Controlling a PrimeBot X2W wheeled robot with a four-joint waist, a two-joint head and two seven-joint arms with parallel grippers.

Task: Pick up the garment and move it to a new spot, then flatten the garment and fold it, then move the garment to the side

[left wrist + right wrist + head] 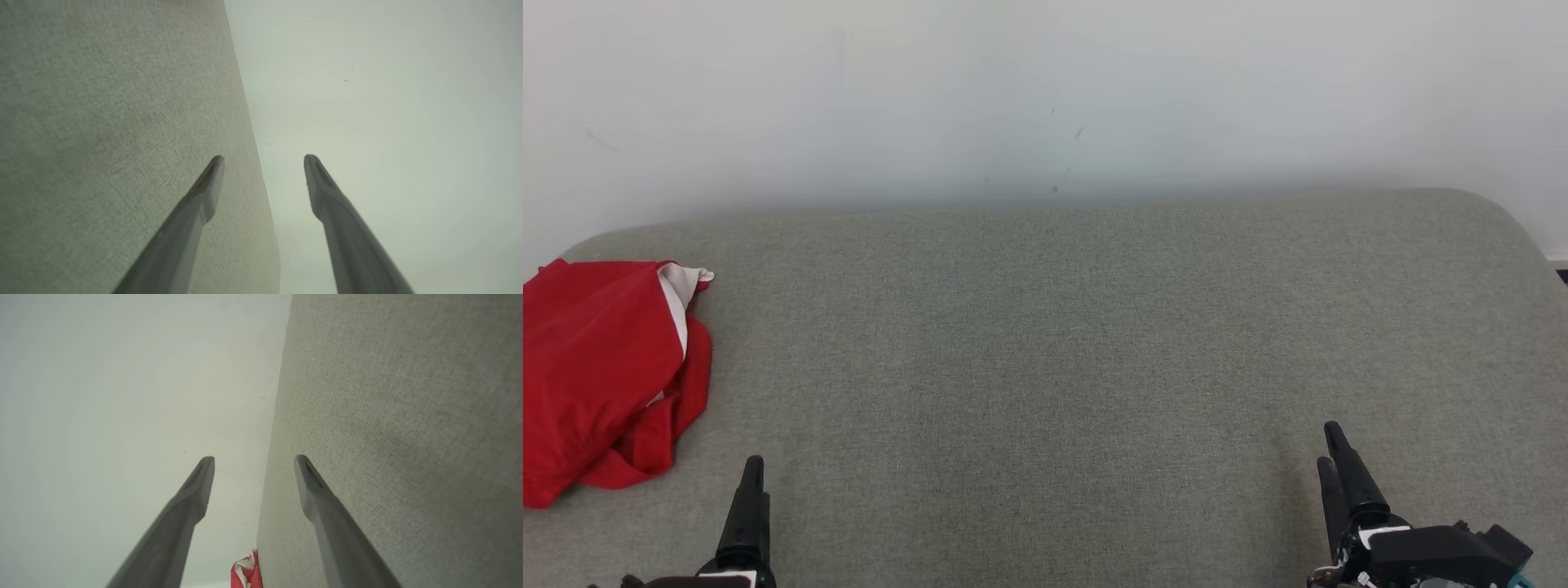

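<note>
Leftward, red garment (600,367) heaped at the grey cushion's (1045,343) left edge; left gripper (264,157) near it, right gripper (254,457) well apart, both spread.

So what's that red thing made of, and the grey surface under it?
The crumpled red garment looks like thin, soft matte cloth, going by its limp folds. The grey padded surface seems coarse woven upholstery: a crosshatch weave shows.

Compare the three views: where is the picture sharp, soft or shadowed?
Head view: even, glare-free light, crisp cushion weave, faint shadow beside the right pincer. Left wrist view: left pincer blurred, cushion sharp. Right wrist view: soft shadow on cushion, garment blurry.
</note>
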